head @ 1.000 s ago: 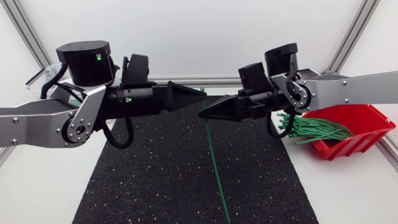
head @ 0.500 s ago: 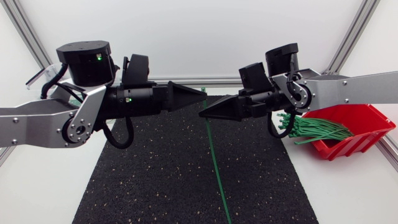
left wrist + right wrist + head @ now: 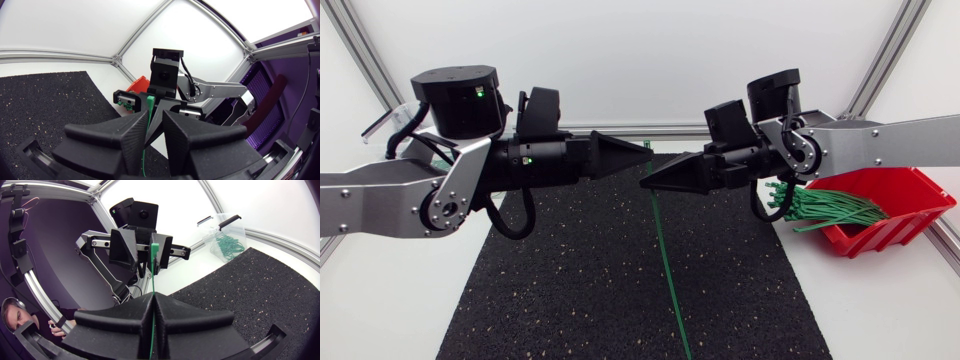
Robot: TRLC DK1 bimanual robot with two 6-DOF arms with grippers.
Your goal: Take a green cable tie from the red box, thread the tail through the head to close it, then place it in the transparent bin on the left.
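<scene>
Over the middle of the black mat the two claws are meeting almost tip to tip, the left claw sitting a little farther back than the right claw. The right claw is pinching tight on the green cable tie: in its wrist view both fingers are pressing together, with the strap rising out of the seam between them. The tie's blocky head is showing at the tip of the left claw; whether that claw is actually gripping it I cannot tell. In the head view the tail is running long over the mat toward the near edge. The red box is resting on the bench at the right, with a bundle of green ties spilling over its open front. The transparent bin is standing on the bench beyond the mat on the left arm's side, with green ties lying inside it.
</scene>
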